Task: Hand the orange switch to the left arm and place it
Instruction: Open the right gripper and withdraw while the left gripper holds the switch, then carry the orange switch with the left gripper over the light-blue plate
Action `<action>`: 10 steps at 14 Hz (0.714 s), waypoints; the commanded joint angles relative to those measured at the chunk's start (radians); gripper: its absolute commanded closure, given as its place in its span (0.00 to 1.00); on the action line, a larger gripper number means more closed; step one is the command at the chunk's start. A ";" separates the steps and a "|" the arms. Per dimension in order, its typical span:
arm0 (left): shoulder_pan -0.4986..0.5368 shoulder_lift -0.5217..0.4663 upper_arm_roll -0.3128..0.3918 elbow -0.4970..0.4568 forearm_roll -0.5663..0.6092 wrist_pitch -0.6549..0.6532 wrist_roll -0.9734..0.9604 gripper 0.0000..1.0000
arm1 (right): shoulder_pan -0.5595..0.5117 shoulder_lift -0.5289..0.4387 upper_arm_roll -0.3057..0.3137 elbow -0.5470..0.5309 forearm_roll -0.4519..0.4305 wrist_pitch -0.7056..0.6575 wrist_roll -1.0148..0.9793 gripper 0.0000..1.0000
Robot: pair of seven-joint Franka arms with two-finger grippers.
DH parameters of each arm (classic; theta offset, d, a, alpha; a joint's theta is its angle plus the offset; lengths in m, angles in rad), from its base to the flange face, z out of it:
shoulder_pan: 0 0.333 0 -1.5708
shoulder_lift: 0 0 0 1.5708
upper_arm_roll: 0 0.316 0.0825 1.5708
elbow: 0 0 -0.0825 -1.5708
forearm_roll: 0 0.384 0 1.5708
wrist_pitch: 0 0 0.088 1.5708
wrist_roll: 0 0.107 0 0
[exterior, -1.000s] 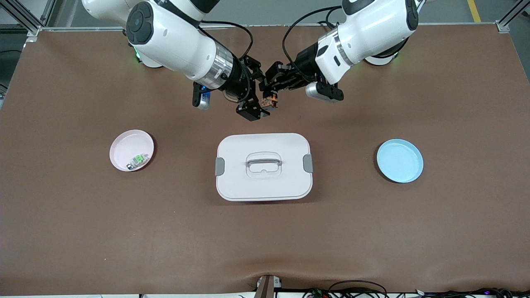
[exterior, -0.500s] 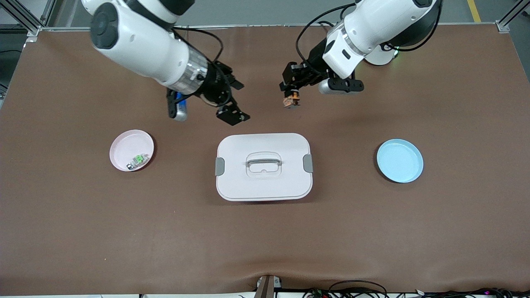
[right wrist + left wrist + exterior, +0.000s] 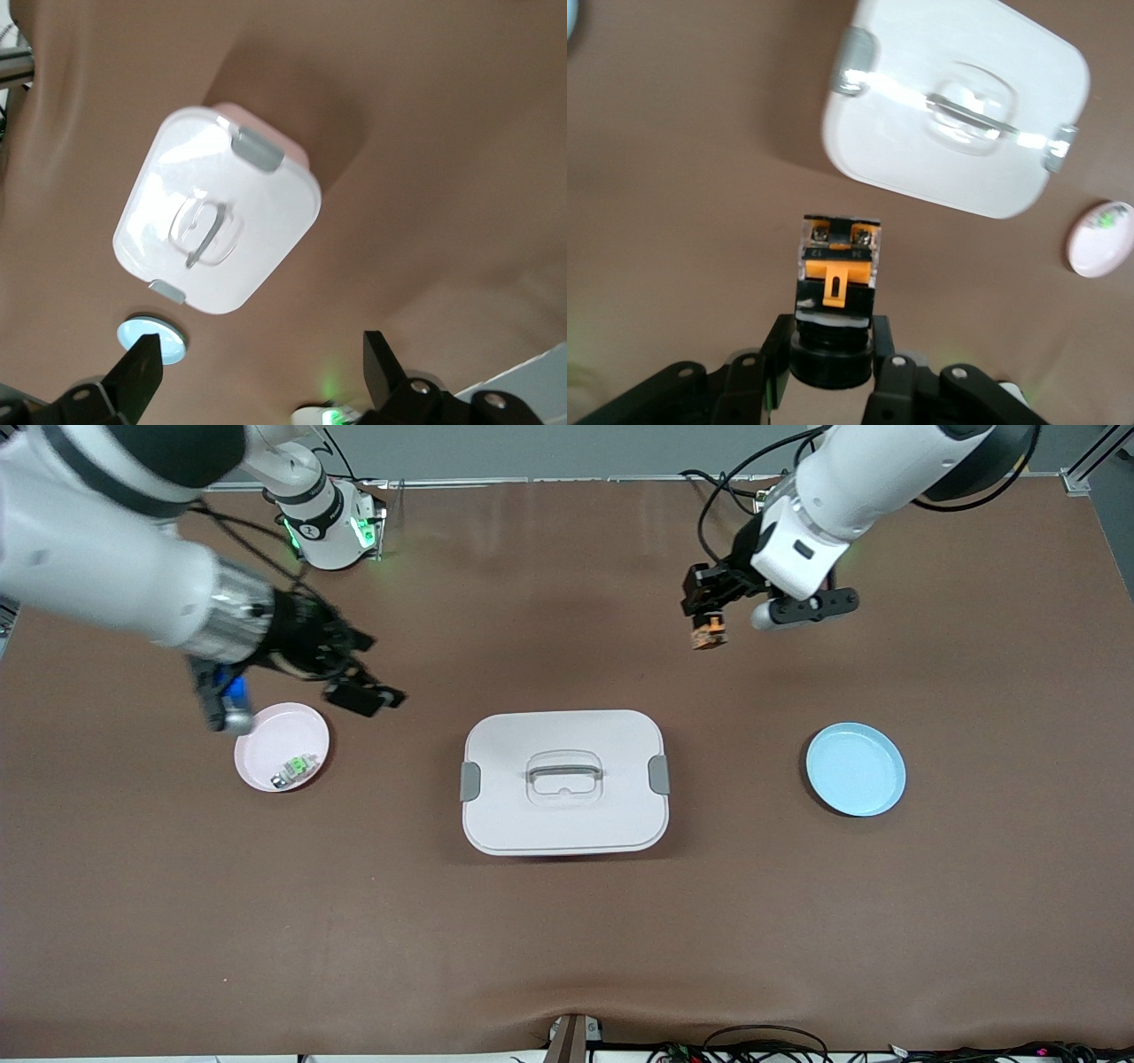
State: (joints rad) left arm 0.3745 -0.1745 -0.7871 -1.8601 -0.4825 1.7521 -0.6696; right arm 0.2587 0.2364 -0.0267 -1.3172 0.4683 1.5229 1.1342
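Your left gripper (image 3: 706, 625) clamps the orange switch (image 3: 707, 636) over bare table (image 3: 567, 957); a weak hold drops it. Your right gripper (image 3: 359, 686), spread empty, hangs beside the pink dish (image 3: 266, 740).

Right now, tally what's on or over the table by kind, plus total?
Small round dishes: 2, pink dish and blue dish
Switches: 2, black-and-orange switch and pale green-topped switch
Large white latched box: 1
Total: 5

The tiny black-and-orange blocky switch (image 3: 707, 636) hangs clamped by its dark round end in the left gripper (image 3: 704, 622), above bare tabletop. The large white rounded-rectangle latched box (image 3: 563, 781) sits closed mid-tabletop.
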 commanded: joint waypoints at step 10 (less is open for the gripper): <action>0.176 -0.230 0.244 -0.172 0.078 -0.072 0.036 1.00 | -0.282 0.032 0.022 0.023 -0.321 -0.115 -0.809 0.00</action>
State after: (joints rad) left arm 0.4785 -0.3397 -0.5383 -1.9802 -0.4130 1.6635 -0.6452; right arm -0.0094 0.2497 -0.0252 -1.3039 0.1916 1.4084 0.3469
